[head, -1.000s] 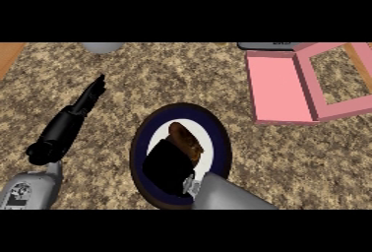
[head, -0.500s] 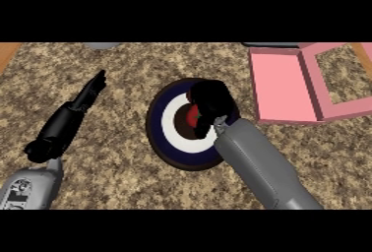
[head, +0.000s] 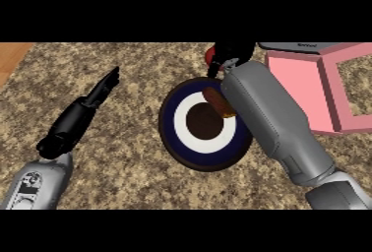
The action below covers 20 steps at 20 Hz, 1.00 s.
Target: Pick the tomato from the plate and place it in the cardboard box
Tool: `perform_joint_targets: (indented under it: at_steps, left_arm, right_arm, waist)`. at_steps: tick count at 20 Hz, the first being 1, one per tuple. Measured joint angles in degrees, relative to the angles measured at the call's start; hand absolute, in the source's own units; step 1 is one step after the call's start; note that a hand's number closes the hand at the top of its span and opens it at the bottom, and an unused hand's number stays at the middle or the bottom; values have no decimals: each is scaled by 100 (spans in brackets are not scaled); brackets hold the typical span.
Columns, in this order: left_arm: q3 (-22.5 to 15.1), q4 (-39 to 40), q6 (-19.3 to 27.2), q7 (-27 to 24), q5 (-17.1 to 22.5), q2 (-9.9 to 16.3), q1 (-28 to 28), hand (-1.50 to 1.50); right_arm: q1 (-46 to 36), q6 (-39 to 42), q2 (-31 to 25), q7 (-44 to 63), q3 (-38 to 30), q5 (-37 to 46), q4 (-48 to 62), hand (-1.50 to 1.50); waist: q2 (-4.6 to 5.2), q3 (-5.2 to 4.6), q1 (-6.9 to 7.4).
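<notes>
The right hand (head: pixel 231 52), black and set on a grey forearm, is seen near the upper edge of the head view, above the far rim of the round plate (head: pixel 173 129), which is dark blue with a white ring and a dark brown centre. Its fingers are curled round the small red tomato (head: pixel 211 54), of which only a sliver of red is shown at the hand's left side; the rest is hidden by the fingers. The tomato is thus held off the plate, between the plate and the pink, open-topped cardboard box (head: pixel 328 88), which is placed at the right of the speckled brown stone bench (head: pixel 138 172). The hand is just beside the box's far-left corner, not over its opening. A brown oblong item (head: pixel 218 101) is seen on the plate's right part, partly covered by the right forearm.

The left hand (head: pixel 102 91) is held at the left of the view, well apart from the plate, with its fingers straight and together, pointing away; nothing is held in it.
</notes>
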Motion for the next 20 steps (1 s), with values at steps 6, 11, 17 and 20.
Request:
perform_joint_targets:
  at_steps: [6,11,17,20]
  left_arm:
    - [-20,78,0,-22,-29,-33,-32,0]
    - [18,150,32,-58,-46,-44,-31,0]
    - [110,161,31,-55,-27,-1,20,0]
    - [115,165,49,-75,-42,-22,46,0]
  right_arm:
    - [-961,-778,-194,894,-331,445,732,150]
    - [-1372,-1370,-532,1418,-625,790,1171,150]
    - [-1614,-1748,-994,1579,-968,1063,1618,150]
    - [-1650,-1901,-1206,1573,-1136,1133,1856,150]
  waist:
    - [-29,-4,7]
    - [-45,-3,-62]
    - [-84,1,-161]
    - [-94,3,-199]
